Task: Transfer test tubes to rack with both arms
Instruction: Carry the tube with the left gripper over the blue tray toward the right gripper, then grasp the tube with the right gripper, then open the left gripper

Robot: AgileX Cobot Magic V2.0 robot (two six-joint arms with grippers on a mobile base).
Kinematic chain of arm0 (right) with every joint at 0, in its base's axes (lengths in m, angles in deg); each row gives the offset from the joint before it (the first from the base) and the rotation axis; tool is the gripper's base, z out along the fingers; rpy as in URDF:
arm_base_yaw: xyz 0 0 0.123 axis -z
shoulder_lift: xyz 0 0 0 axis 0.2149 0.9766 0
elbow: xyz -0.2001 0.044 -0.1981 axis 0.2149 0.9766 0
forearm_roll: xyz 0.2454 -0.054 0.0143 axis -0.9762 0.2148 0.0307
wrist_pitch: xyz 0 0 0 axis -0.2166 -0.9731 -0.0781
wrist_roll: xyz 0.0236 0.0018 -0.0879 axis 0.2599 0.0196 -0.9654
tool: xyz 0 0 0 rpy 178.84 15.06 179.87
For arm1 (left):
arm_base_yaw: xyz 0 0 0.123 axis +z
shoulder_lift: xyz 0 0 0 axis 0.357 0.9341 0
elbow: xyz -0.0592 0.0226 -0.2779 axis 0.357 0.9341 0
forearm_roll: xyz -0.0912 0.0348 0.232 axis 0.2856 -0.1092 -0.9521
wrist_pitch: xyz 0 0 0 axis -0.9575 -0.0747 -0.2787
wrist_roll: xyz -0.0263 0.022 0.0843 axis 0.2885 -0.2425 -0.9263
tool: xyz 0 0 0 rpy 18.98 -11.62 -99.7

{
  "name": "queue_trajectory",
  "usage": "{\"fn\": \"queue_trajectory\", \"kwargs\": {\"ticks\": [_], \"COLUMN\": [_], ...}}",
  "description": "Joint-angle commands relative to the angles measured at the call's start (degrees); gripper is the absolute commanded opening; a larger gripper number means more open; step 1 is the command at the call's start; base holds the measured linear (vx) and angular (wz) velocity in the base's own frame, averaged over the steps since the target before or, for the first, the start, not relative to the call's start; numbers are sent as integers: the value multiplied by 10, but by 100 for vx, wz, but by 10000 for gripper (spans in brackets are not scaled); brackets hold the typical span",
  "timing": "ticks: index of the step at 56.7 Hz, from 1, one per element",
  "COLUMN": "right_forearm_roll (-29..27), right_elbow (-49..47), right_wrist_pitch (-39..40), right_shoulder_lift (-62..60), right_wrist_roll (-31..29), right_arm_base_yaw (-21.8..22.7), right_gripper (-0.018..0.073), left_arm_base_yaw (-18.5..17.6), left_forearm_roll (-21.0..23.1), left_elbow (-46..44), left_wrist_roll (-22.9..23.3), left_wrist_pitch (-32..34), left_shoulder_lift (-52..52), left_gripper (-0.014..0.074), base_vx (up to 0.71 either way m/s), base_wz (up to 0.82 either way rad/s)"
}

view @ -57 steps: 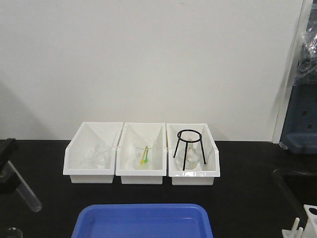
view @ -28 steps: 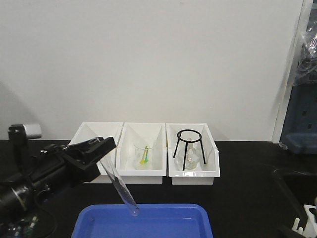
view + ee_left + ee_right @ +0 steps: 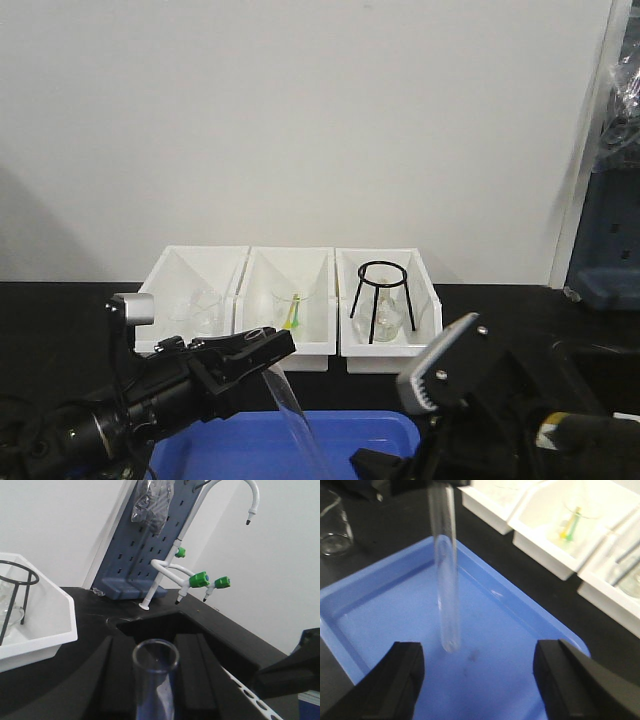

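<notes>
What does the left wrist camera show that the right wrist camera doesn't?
Only the left wrist view shows the open mouth of the test tube seen end-on in the left gripper, plus the blue pegboard and green-handled taps. Only the right wrist view shows the blue tray beneath the tube's rounded bottom, the open right gripper and a glass beaker. Both show the clear test tube itself.

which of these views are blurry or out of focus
Right wrist view: the test tube is soft and smeared, the right claw dark and unsharp at the bottom. Left wrist view: the tube's rim, near the lens, is blurred; the green taps look sharper. Front view: flat even light, tube faint over the blue tray.
</notes>
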Motion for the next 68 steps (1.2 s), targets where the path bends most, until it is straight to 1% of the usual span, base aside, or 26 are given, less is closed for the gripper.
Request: {"fn": "queue_trajectory", "kwargs": {"ticks": [1, 5, 14, 25, 41, 52, 59, 68], "right_forearm_roll": [-6, -4, -4, -4, -6, -5, -5, -12], "right_elbow": [-53, -83, -149, -213, -264, -271, -271, -271], "right_wrist_pitch": [30, 30, 27, 16, 3, -8, -21, -25], "right_shoulder_lift": [26, 56, 114, 156, 207, 215, 215, 215], "right_wrist_roll": [-1, -1, 6, 6, 6, 6, 6, 7], "right_arm_base_yaw": [-21, -32, -33, -33, -33, -33, -33, -33], "right_gripper": [534, 537, 537, 537, 537, 534, 504, 398], "left_arm_base_yaw": [-2, -2, -1, -1, -1, -1, -1, -1], "left_forearm_roll": [23, 23, 23, 23, 23, 23, 23, 23], "left_elbow": [-20, -20, -20, -20, -20, -20, -20, -20], "left_wrist_roll": [7, 7, 8, 8, 11, 11, 11, 11], "left_wrist_pitch": [50, 54, 58, 61, 62, 63, 63, 63], "left_shoulder_lift": [-23, -23, -23, -23, -23, -23, -23, -23], "left_gripper": [-1, -1, -1, -1, -1, -1, -1, -1], "base_vx": [0, 0, 0, 0, 0, 0, 0, 0], "base_wz": [0, 0, 0, 0, 0, 0, 0, 0]}}
